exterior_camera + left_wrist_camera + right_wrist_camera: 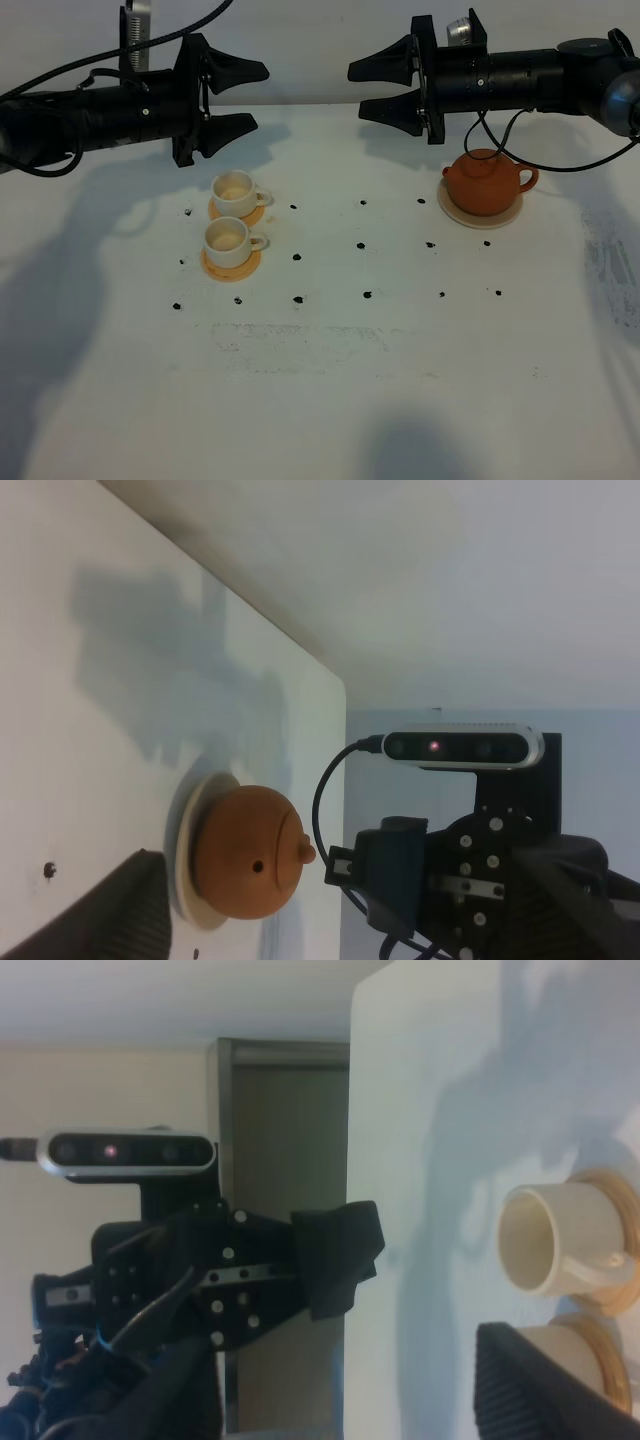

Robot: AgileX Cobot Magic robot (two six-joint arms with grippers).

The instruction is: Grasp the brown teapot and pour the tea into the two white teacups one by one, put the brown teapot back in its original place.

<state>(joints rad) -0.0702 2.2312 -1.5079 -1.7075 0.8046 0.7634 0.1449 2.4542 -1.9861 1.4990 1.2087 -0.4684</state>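
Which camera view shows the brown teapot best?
The exterior high view: the teapot appears whole, with spout, handle and lid, sitting on its saucer. The left wrist view shows only its round body and lid knob; spout and handle are unclear. The right wrist view misses it.

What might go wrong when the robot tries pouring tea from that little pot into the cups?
The brown teapot is round with a small loop handle, so the open right gripper might slip or shove it off its saucer. The two white teacups are small and sit close together on coasters; tea could miss, or a cup get knocked.
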